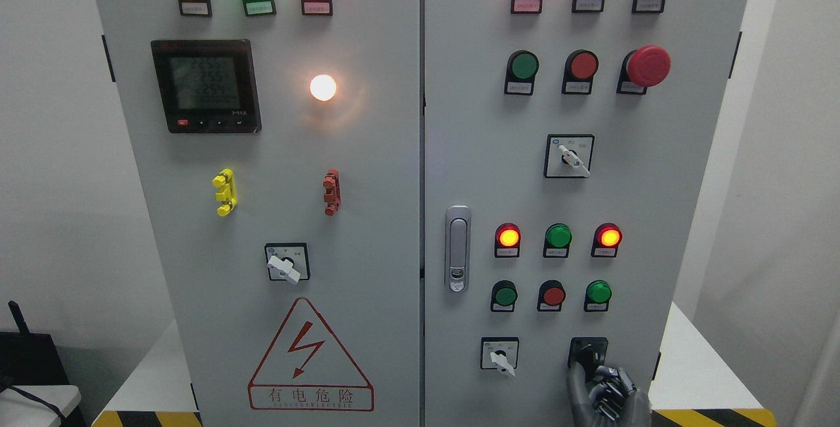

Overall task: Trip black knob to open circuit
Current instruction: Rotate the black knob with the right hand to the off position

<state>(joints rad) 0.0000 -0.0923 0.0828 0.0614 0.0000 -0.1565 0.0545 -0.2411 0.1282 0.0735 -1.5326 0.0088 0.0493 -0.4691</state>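
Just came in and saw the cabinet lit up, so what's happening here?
The robot's right hand has reached up to the black knob at the lower right of the electrical cabinet's right door, its fingers at the knob. Whether it has turned yet isn't clear. Several indicator lamps are lit, including the white lamp on the left door. The left hand is out of view.

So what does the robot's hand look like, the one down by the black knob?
Only the right hand shows, at the bottom edge. It is dark grey to black with a slightly glossy, metallic-looking finish, and has separate jointed fingers made of short segments. Paler silvery parts glint at the knuckles. No cables, markings or sleeve are visible, and the arm behind it is cut off by the frame.
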